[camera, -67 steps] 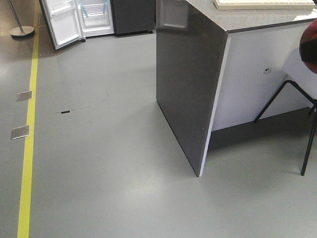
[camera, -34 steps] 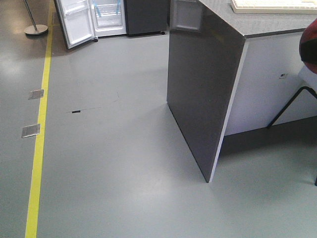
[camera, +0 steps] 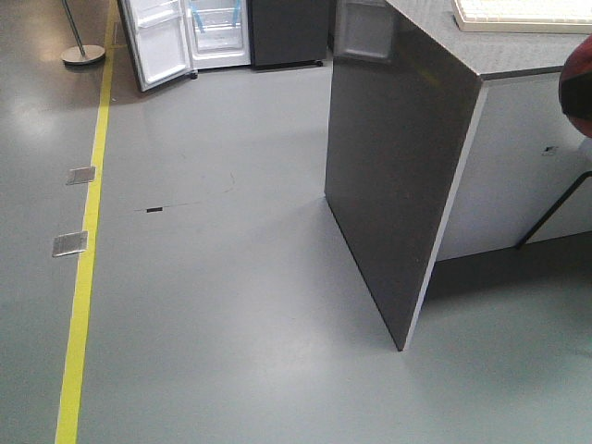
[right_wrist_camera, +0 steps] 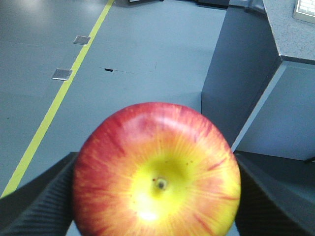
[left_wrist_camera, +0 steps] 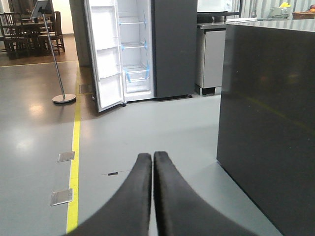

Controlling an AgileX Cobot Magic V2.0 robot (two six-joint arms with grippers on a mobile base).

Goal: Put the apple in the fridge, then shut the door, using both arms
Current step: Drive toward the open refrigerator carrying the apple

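Now the right jaws clamp the apple (right_wrist_camera: 156, 174) at its widest sides; its glossy, firm skin could slip. The left jaws are together, fridge (left_wrist_camera: 174, 49) well ahead.

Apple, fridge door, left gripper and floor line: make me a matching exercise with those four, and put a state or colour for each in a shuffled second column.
Column one:
1. apple
2. fridge door
3. left gripper
4. floor line

Column two:
A. yellow
B. swung open, white inside showing
C. shut, with nothing between the fingers
D. held in the right gripper

Pairs: 1-D, 2-B, 3-C, 4-A
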